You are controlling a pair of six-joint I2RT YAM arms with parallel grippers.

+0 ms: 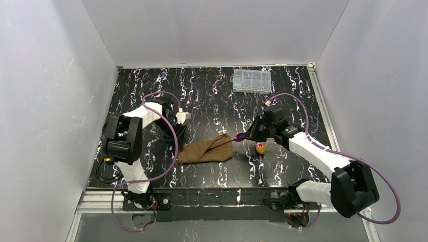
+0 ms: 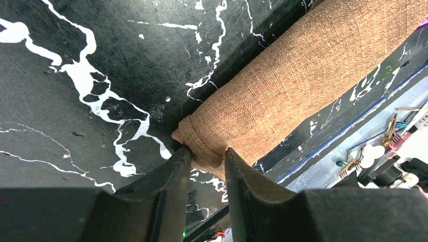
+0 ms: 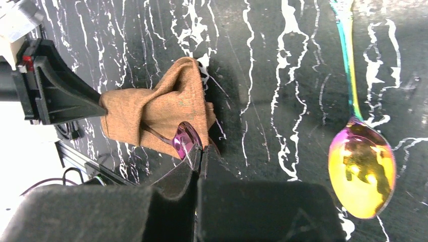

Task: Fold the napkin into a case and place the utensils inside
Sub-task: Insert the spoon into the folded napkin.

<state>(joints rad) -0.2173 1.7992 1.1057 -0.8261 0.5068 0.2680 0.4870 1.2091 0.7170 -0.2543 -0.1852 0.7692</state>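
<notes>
The brown napkin lies folded into a long roll on the black marbled table. My left gripper grips the roll's left end; in the left wrist view the cloth is pinched between the fingertips of that gripper. My right gripper is shut on the head of the purple spoon, at the napkin's right end. The spoon's thin handle runs into the fold. The gold-orange spoon lies loose on the table to the right of the napkin, and its head shows in the right wrist view.
A clear plastic compartment box stands at the back right of the table. White walls enclose the table on three sides. The metal rail and arm bases run along the near edge, with cables looping beside both arms.
</notes>
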